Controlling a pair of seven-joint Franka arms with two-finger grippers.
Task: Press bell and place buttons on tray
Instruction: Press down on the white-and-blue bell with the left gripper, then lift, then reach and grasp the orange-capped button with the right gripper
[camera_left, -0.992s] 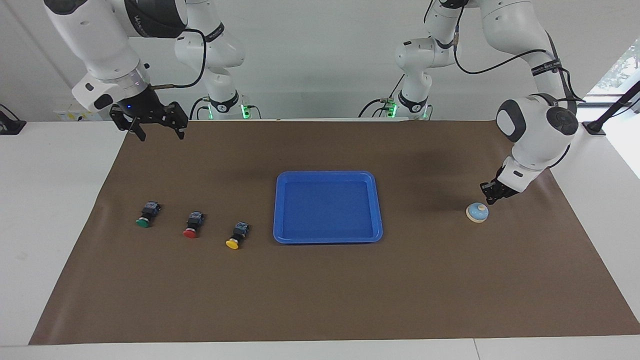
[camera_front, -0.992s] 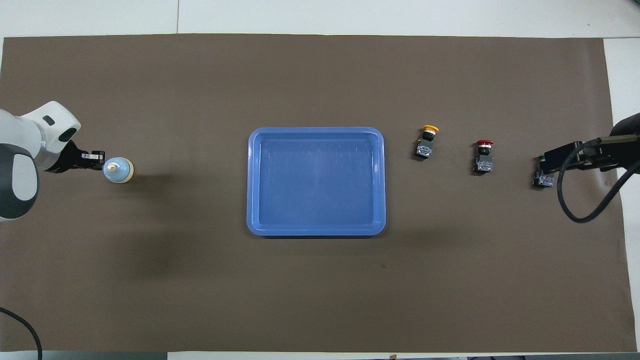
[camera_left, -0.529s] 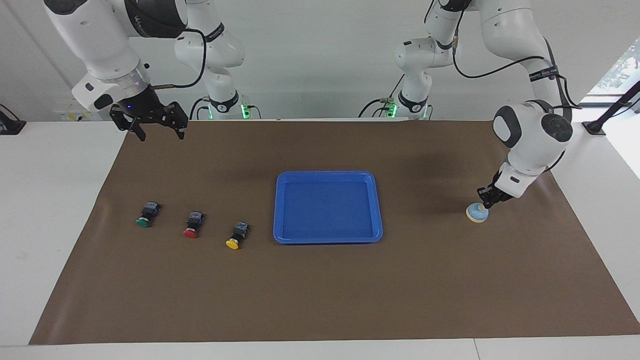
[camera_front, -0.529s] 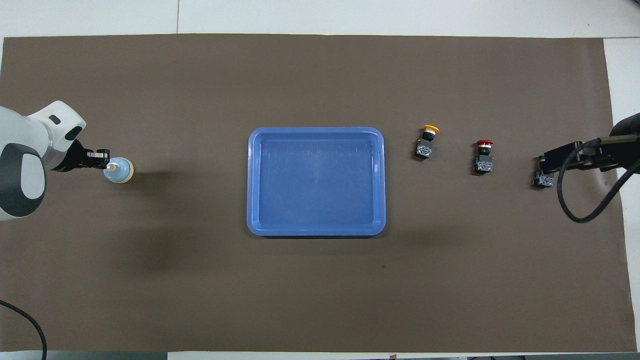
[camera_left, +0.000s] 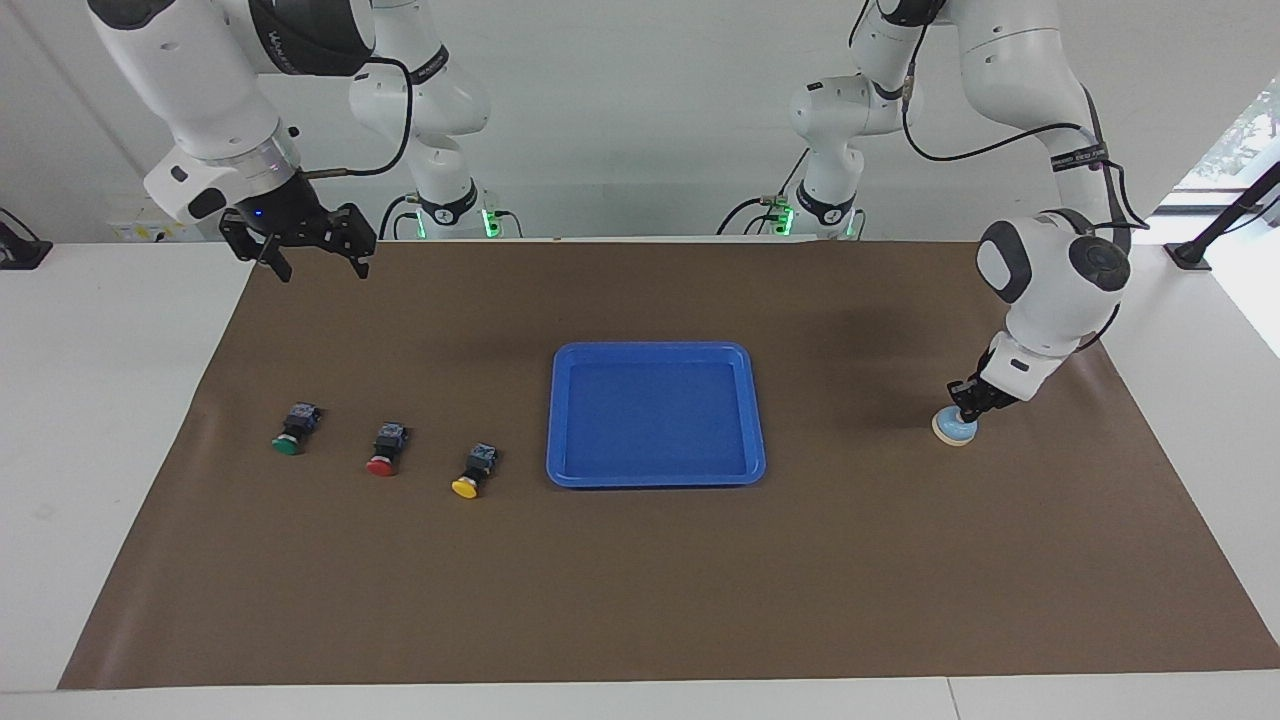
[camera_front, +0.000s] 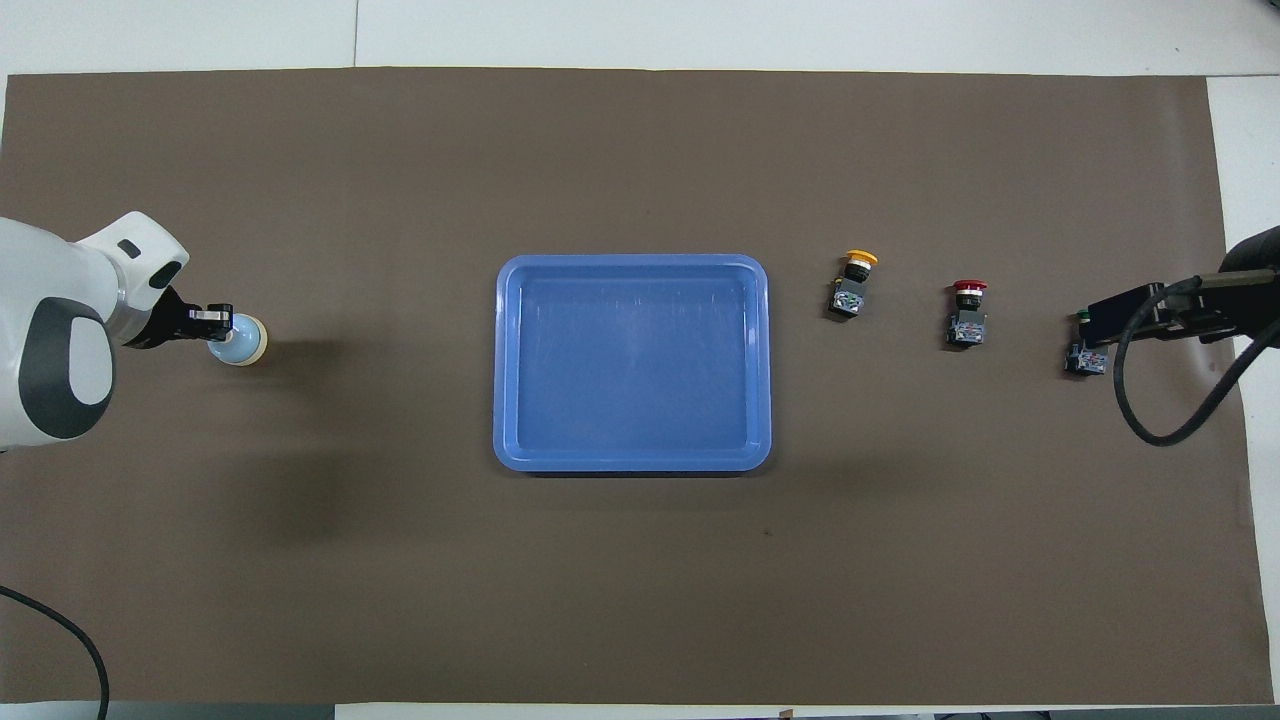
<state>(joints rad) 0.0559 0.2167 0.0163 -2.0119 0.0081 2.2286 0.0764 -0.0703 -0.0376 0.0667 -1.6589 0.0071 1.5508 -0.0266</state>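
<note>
While I watch from my station, the left gripper (camera_left: 968, 413) has its fingers pressed together and its tips rest on top of the bell (camera_left: 954, 428), which stands on the brown mat (camera_left: 640, 580) of the counter toward the left arm's end. I see the blue tray (camera_left: 757, 420) at the middle of the mat with nothing in it. Beside it, toward the right arm's end, lie the yellow button (camera_left: 474, 471), the red button (camera_left: 386, 449) and the green button (camera_left: 293, 430), all on the mat. I see the right gripper (camera_left: 316, 262) waiting high over the mat's edge, fingers apart, holding nothing.
</note>
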